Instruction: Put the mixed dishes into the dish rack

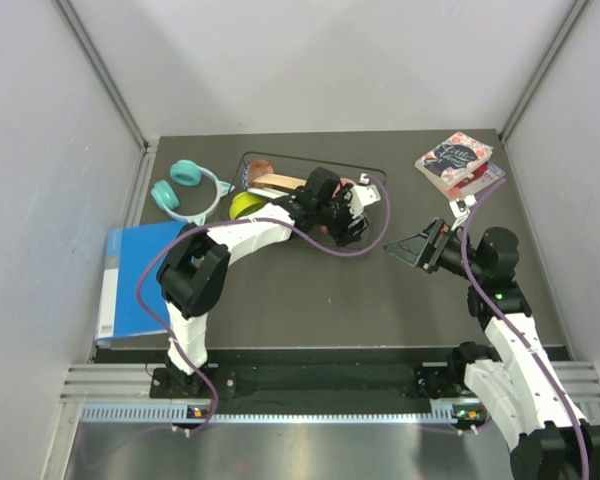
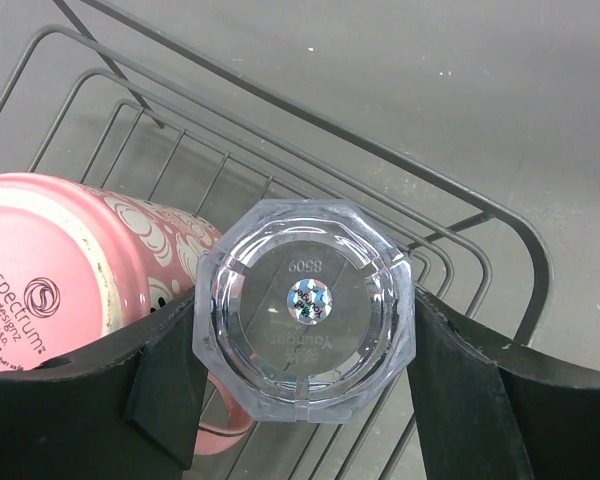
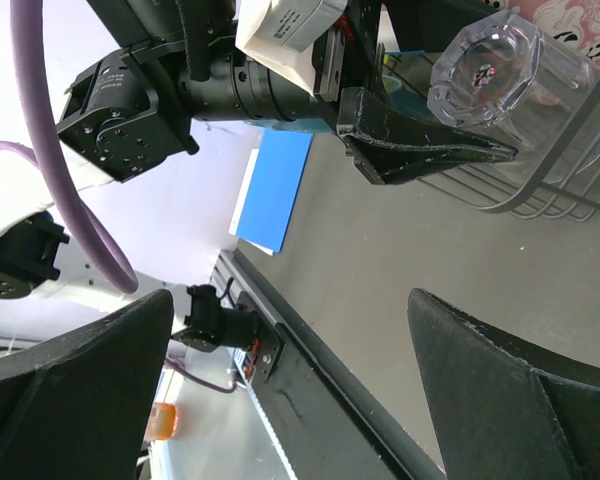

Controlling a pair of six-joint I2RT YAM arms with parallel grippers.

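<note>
My left gripper (image 2: pixel 305 322) is shut on a clear faceted glass (image 2: pixel 305 305), held base-up just above the right end of the black wire dish rack (image 2: pixel 480 215). The pink floral mug (image 2: pixel 70 260) lies on its side in the rack, touching the glass's left side. In the top view the left gripper (image 1: pixel 352 213) is over the rack (image 1: pixel 380 185), and the small yellow-green bowl (image 1: pixel 245 205) sits at the rack's left end. My right gripper (image 1: pixel 412 246) is open and empty, right of the rack; its fingers (image 3: pixel 525 385) frame bare table. The plates are edge-on in the rack, left of the left gripper.
Teal headphones (image 1: pixel 188 188) lie at the back left, with a blue folder (image 1: pixel 135 280) in front of them. Floral-covered books (image 1: pixel 458 162) are stacked at the back right. The table's front rail (image 3: pixel 310 370) runs below the right gripper.
</note>
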